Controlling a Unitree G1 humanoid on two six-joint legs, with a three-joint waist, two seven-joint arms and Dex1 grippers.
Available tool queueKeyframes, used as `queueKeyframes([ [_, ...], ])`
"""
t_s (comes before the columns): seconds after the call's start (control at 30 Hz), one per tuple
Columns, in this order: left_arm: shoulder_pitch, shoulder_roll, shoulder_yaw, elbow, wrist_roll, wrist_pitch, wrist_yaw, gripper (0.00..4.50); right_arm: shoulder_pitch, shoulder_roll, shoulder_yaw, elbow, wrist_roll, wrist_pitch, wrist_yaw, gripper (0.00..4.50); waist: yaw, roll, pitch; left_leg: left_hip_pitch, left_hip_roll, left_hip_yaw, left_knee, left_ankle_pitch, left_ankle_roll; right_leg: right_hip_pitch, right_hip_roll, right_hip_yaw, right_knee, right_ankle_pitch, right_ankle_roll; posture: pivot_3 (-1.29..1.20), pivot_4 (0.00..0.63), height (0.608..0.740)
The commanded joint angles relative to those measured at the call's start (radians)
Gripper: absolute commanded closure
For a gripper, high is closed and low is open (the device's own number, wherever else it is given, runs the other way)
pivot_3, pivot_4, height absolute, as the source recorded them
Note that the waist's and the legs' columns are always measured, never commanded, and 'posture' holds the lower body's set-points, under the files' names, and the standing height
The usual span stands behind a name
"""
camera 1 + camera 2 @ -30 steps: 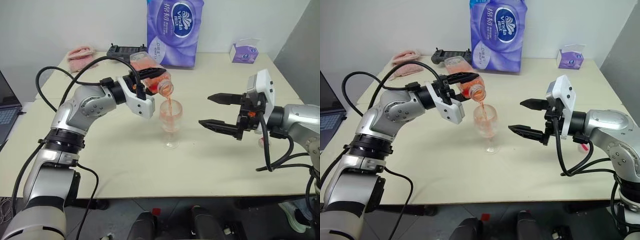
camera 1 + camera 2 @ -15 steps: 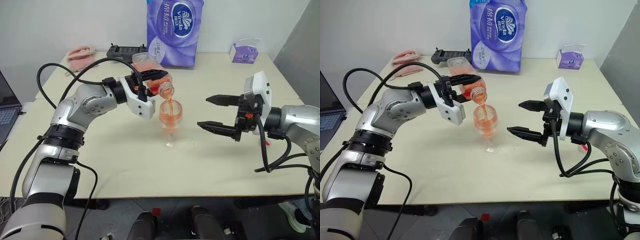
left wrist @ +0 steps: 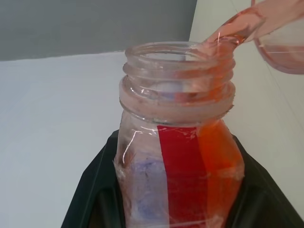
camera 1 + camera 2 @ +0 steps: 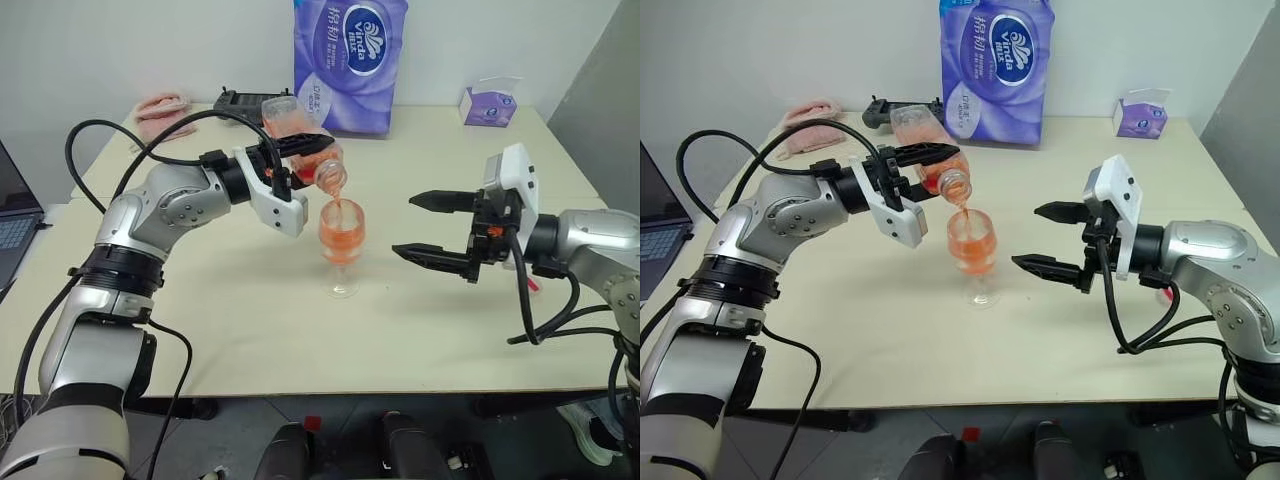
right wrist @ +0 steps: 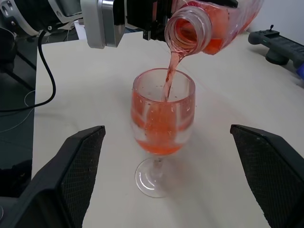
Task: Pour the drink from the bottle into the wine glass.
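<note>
Drink (image 5: 168, 78) runs in a thin stream from the tilted bottle (image 4: 298, 140), clamped in my left gripper (image 4: 300, 155), into the wine glass (image 4: 341, 238) standing on the worktop (image 4: 220, 310). My right gripper (image 4: 432, 227) hovers beside the glass, jaws spread wide, holding nothing.

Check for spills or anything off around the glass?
Nothing stands out. The drink streams from the tilted bottle straight into the upright wine glass, and the table around its foot looks dry.
</note>
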Motion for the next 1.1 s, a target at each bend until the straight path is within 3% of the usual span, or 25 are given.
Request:
queueKeyframes([
  [0.03,-0.037,0.018,0.007,-0.005,0.001,-0.013,0.027,2.63,-0.019,-0.001,-0.02,-0.015,0.008,-0.006,0.001,0.0,0.0,0.0,0.0,0.0,0.0,0.0,0.0,0.0,0.0,0.0,0.0,0.0,0.0,0.0,0.0,0.0,0.15,0.74],
  [0.57,-0.043,0.004,0.009,0.012,-0.035,-0.01,0.024,2.66,-0.021,0.002,-0.026,-0.006,0.01,-0.011,0.003,0.0,0.0,0.0,0.0,0.0,0.0,0.0,0.0,0.0,0.0,0.0,0.0,0.0,0.0,0.0,0.0,0.0,0.15,0.74],
  [0.83,0.049,-0.036,0.018,-0.047,-0.343,0.137,-0.186,2.66,-0.038,0.003,-0.028,0.007,0.009,-0.017,0.008,0.0,-0.001,0.0,0.0,0.0,0.001,0.0,0.0,0.0,0.0,0.0,0.0,0.0,0.001,0.0,0.0,0.0,0.15,0.74],
  [0.97,0.088,-0.032,0.035,-0.092,-0.364,0.163,-0.211,2.67,-0.065,0.008,-0.034,0.018,0.018,-0.019,0.015,0.0,-0.004,0.0,0.0,0.0,0.001,0.0,0.0,0.0,0.0,0.0,0.0,0.0,0.001,0.0,0.0,0.0,0.15,0.74],
  [1.1,0.136,-0.052,0.072,-0.155,-0.487,0.305,-0.263,2.67,-0.113,0.018,-0.035,0.042,0.031,-0.017,0.022,0.0,-0.004,0.0,0.0,0.0,0.001,0.0,0.001,0.0,0.0,0.0,0.0,0.0,0.001,0.0,0.0,0.0,0.15,0.74],
])
